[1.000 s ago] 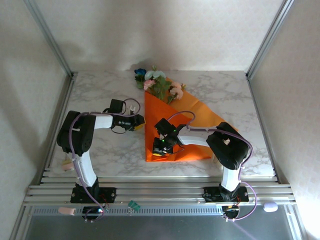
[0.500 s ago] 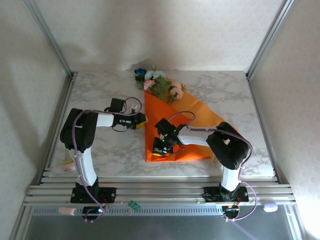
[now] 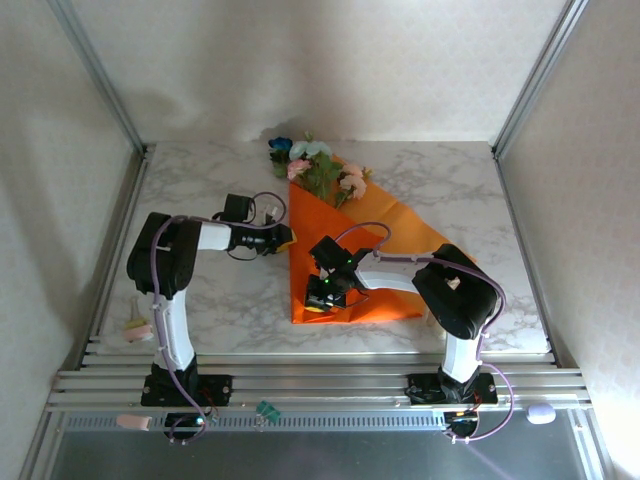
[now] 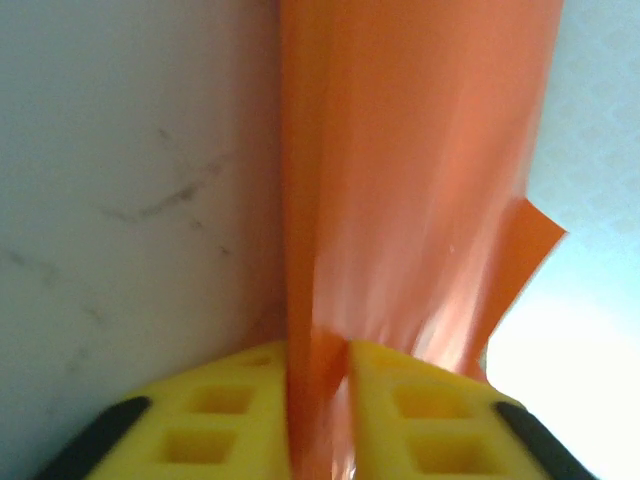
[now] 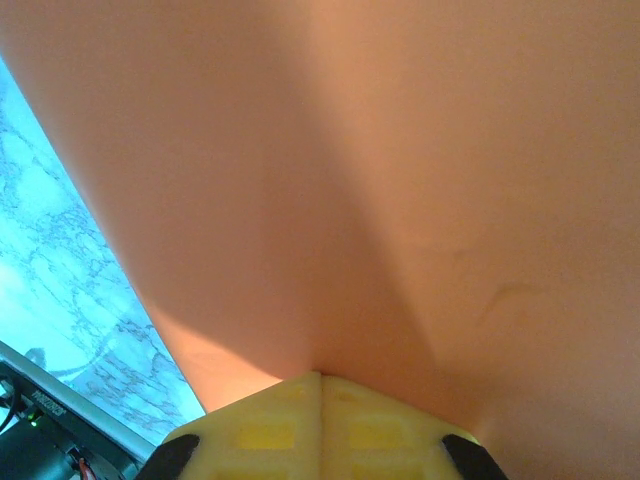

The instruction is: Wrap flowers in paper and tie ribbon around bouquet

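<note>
left gripper (image 4: 320, 352) pinches the thin glossy orange paper (image 4: 420, 180) (its left edge); right gripper (image 5: 320, 380) clenched over it

Top view bright, even, soft shadows; wrist views blurry, paper (image 4: 400, 150) smeared, white glare.

1. One orange paper sheet (image 3: 312, 225) is counted.
2. One bunch of flowers (image 3: 318, 168) is counted, with a single blue bloom (image 3: 281, 145).
3. Two arms are counted: left arm (image 3: 165, 270), right arm (image 3: 455, 290).
4. Two end effectors are counted: left end effector (image 3: 283, 238), right end effector (image 3: 318, 300).
5. One counter (image 3: 200, 300) is counted.
</note>
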`<state>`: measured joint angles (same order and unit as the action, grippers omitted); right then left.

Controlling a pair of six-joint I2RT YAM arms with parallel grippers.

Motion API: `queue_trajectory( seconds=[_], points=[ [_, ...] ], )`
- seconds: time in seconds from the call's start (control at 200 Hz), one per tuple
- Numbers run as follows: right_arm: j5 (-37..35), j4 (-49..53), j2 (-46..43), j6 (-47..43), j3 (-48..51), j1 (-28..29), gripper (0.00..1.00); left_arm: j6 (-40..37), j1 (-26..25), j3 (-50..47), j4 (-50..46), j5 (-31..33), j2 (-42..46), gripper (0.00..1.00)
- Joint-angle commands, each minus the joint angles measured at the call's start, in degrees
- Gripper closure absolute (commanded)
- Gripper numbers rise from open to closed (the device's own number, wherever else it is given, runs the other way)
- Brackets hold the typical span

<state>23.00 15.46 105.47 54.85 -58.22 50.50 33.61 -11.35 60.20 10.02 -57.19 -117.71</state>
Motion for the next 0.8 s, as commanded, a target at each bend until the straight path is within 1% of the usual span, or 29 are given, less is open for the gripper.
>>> queue_trajectory(
  seconds=[0.0, 0.055, 0.115, 0.185, 0.285, 0.325, 0.36, 0.37, 0.38, 0.395, 0.42, 0.47, 0.511, 0.646, 0.791],
  points=[
    [-1.4, 5.1, 2.9, 0.4, 0.9, 0.1, 1.0, -1.4, -0.8, -0.2, 3.4, 4.7, -2.2, 0.91],
    [-1.5, 5.2, 2.6, 0.3, 0.7, 0.1, 1.0, -1.2, -0.7, -0.3, 3.6, 4.9, -1.9, 0.94],
    [-1.9, 5.8, 2.1, -0.5, 0.0, 0.1, 1.0, -0.8, -0.7, -0.8, 4.1, 5.0, -1.0, 1.0],
    [-2.4, 6.4, 1.0, -1.9, -1.1, 0.1, 0.95, -0.7, -0.7, -1.4, 4.6, 5.3, 0.5, 1.0],
    [-3.0, 6.6, -0.7, -3.5, -2.4, 0.1, 0.83, 0.7, -0.5, -2.8, 6.3, 5.6, 2.6, 1.0],
    [-3.2, 7.0, -0.9, -4.0, -3.0, 0.1, 0.82, 1.2, -0.2, -2.9, 6.5, 5.5, 2.7, 1.0],
    [-2.9, 7.5, -0.5, -4.1, -3.5, 0.1, 0.85, 1.3, -0.1, -2.7, 6.1, 5.6, 2.4, 1.0],
    [-2.9, 7.7, -0.3, -4.1, -3.6, 0.0, 0.86, 1.2, -0.2, -2.6, 6.0, 5.6, 2.3, 0.98],
    [-2.7, 8.0, 0.0, -4.1, -3.8, 0.0, 0.88, 1.2, -0.2, -2.4, 5.7, 5.7, 2.1, 0.93],
    [-2.4, 8.2, 0.3, -4.1, -4.0, 0.0, 0.9, 1.1, -0.2, -2.3, 5.5, 5.8, 1.9, 0.88],
    [-1.9, 8.3, 1.1, -4.1, -4.2, 0.0, 0.93, 0.9, -0.1, -1.8, 5.0, 5.9, 1.5, 0.84],
    [-1.3, 7.8, 2.2, -3.8, -4.0, 0.0, 0.95, 0.6, -0.2, -1.0, 4.1, 6.0, 0.6, 0.77],
    [-1.0, 7.2, 2.5, -3.2, -3.4, 0.0, 0.96, 0.3, -0.2, -0.2, 3.2, 6.3, -0.1, 0.75],
    [-1.1, 6.9, 2.9, -2.7, -2.7, 0.0, 0.98, -1.3, -0.3, 2.1, 1.0, 7.2, -2.2, 0.74],
    [-1.2, 6.9, 2.8, -2.9, -2.9, 0.0, 0.98, -0.4, -0.2, 4.8, 1.3, 8.3, -4.2, 0.85]
  ],
)
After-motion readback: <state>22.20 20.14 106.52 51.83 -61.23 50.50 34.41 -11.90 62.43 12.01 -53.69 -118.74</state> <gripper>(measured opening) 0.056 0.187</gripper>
